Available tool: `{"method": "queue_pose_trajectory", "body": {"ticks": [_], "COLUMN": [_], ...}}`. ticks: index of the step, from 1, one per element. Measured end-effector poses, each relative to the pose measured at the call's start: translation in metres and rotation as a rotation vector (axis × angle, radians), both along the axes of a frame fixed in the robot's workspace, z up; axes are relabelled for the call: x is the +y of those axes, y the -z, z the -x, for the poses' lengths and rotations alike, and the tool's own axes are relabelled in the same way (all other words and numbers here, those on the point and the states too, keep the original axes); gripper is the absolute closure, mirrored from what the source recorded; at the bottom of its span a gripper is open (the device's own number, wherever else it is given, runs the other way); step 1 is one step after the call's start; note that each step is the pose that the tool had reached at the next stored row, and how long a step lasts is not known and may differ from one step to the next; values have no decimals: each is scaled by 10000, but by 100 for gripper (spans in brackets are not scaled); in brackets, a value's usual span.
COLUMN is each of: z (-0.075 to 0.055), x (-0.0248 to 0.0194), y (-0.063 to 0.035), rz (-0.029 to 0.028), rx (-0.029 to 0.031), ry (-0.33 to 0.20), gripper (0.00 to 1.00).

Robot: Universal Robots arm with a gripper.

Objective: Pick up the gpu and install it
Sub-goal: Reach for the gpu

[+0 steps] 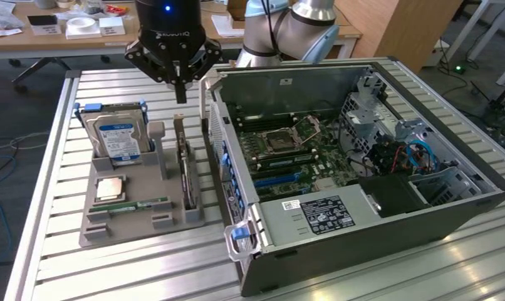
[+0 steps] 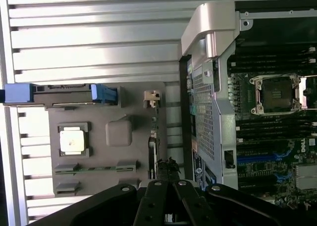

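Note:
The gpu (image 1: 185,168) stands on edge in a slot of the grey holder (image 1: 134,222), its thin green and black card running along the holder's side nearest the case. In the wrist view the gpu (image 2: 154,137) appears edge-on, with its bracket end by a small tab. My gripper (image 1: 182,95) hangs shut above the far end of the card, a little above it and not touching. Nothing is between its fingers. The black linkages of the gripper (image 2: 167,186) converge over the card's near end in the wrist view.
The holder also carries a hard drive (image 1: 119,139) standing upright, a processor chip (image 1: 110,187) and a memory stick (image 1: 140,204). An open computer case (image 1: 378,207) lies beside it on the exterior view's right, motherboard (image 1: 290,153) exposed. All rest on a slatted metal table (image 1: 135,269).

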State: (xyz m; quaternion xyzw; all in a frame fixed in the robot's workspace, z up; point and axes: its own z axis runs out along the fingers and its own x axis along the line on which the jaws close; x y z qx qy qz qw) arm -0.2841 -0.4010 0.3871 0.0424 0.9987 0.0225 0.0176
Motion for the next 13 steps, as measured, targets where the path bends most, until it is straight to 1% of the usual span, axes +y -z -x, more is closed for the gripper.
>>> {"method": "queue_pose_trajectory", "body": {"ticks": [6, 13], "z": [24, 30], "x": [-36, -115], "y": [0, 0], "rz": [0, 0], "rx": [0, 0], "ry": [-3, -1], "gripper": [89, 89]}}
